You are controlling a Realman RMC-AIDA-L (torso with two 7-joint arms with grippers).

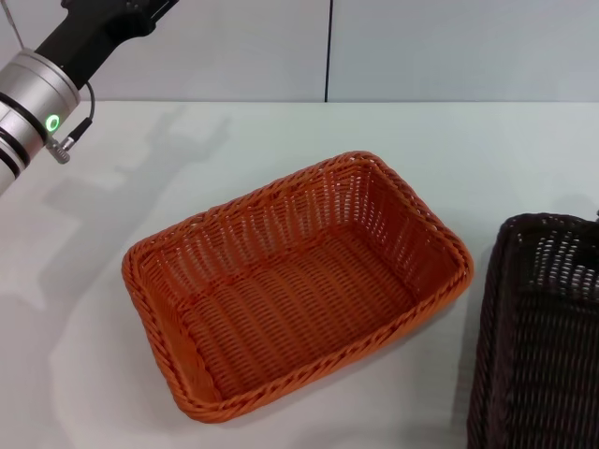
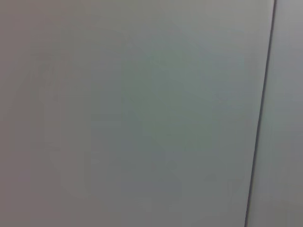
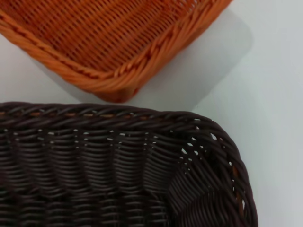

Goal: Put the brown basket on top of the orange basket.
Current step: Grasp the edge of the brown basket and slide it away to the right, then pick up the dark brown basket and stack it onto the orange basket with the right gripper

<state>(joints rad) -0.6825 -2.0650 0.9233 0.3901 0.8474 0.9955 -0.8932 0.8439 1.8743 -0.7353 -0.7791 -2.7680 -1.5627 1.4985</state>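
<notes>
Brown basket (image 1: 543, 327) sits at the right edge of the head view, resting on the white counter (image 1: 84, 374), with only its left part in frame: a dark braided rim and sloping openwork sides. It lies just beside the orange basket (image 1: 290, 290) but apart from it, a strip of bare counter showing between the two.

Orange basket stands near the middle of the counter, turned at an angle so that its long sides run from near left to far right. It is upright and holds nothing.

From the right wrist view, the brown basket (image 3: 118, 170) fills the nearer part of the picture, seen from close above its rim and one rounded corner, while a corner of the orange basket (image 3: 99, 42) lies beyond it, the two rims close together yet not touching. The right tool itself does not show in any view, so its state cannot be told.

Left arm (image 1: 56, 65) is raised at the upper left of the head view, a green light glowing on its silver wrist joint. Its tool is partly out of frame, and the left wrist view shows only a plain pale wall (image 2: 132, 113) with a dark vertical seam.
</notes>
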